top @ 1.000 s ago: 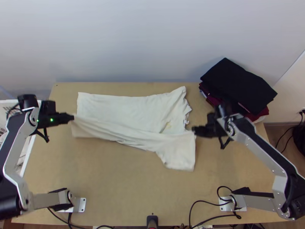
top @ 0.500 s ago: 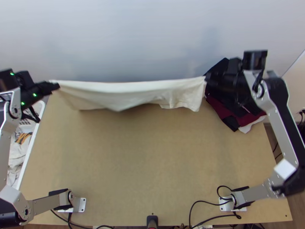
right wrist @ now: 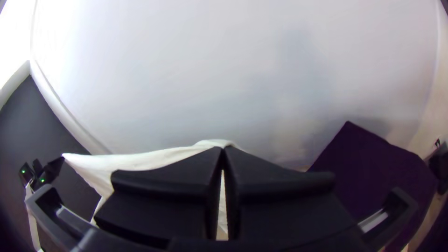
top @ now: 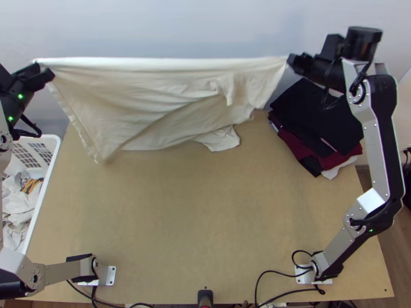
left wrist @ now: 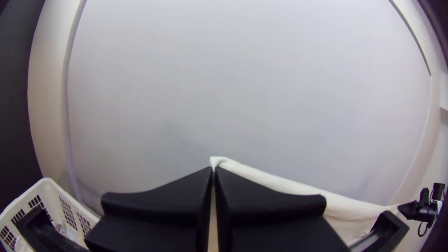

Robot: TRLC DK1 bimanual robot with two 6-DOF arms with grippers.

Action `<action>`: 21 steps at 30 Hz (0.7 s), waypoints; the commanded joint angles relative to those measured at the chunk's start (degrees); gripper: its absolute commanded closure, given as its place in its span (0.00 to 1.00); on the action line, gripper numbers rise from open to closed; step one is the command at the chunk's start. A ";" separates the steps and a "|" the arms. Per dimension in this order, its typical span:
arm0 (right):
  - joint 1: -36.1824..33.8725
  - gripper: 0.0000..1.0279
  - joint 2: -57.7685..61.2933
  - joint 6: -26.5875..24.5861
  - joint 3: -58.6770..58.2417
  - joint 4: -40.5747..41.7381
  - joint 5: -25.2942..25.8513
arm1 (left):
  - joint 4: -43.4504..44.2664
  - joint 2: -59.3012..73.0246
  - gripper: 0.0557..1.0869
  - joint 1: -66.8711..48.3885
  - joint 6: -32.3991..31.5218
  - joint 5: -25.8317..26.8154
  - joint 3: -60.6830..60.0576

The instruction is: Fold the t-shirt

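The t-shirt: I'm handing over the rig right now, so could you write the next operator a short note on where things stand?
Left gripper: shut on one end of the shirt's upper edge.
Right gripper: shut on the other end.
T-shirt: stretched between them, hanging in loose creases at the table's far side; whether its lower part touches the table, I can't tell.
Done: both ends gripped, shirt held up.
Left: probably lay it flat, then fold it.

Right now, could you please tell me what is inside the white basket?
The basket holds bunched pale clothes, with an orange-and-black patch among them. Anything beneath the top layer is covered and cannot be seen.
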 commanded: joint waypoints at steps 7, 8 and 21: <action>-1.81 0.97 -14.40 -6.61 -1.46 5.68 3.22 | 3.28 -8.87 0.96 0.20 -3.88 -1.97 2.00; -1.98 0.97 -16.60 -7.49 -2.52 5.68 3.14 | 3.28 -10.45 0.96 0.55 -3.88 -1.97 1.82; -2.16 0.97 -52.19 -17.16 -31.34 15.52 0.41 | 10.66 -37.79 0.96 0.82 -3.17 -1.27 -16.37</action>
